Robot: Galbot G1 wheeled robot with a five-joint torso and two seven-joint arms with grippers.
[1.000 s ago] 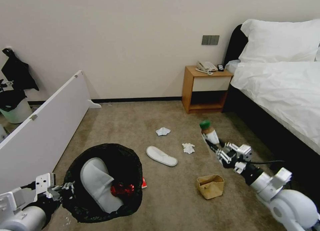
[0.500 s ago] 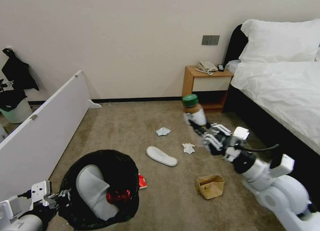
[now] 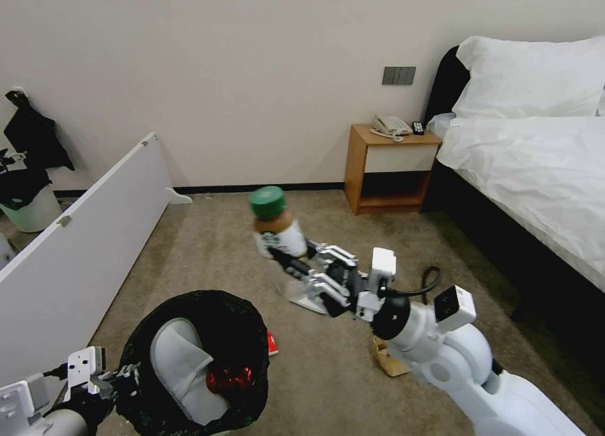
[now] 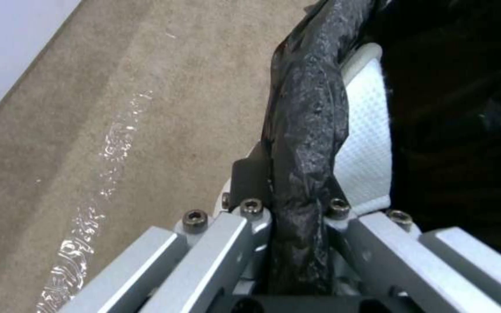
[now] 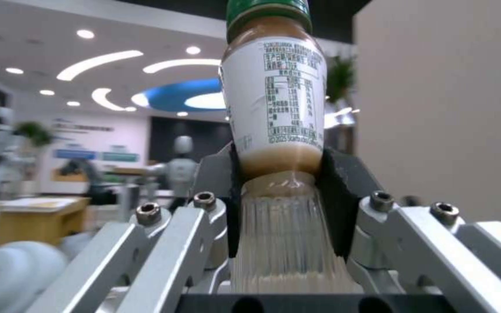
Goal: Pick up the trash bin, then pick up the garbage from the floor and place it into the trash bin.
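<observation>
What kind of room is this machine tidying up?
Most likely a hotel-style bedroom: a bed made up in white linen, a wooden nightstand with a telephone on it, and beige carpet underfoot. It may be a mock-up, though I can't be sure.

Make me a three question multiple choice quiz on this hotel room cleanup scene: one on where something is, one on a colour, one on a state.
1. Where is the red can?
A. on the nightstand
B. inside the trash bin
C. on the bed

2. What colour is the bottle cap?
A. green
B. blue
C. yellow

3. What is the right pincer doing?
A. hanging open
B. resting shut on the floor
C. shut on the bottle

Answers:
1 B, it lies beside a white slipper inside the black liner.
2 A, the head view shows a green cap.
3 C, the right wrist view shows both fingers clamping the bottle's lower body.
</observation>
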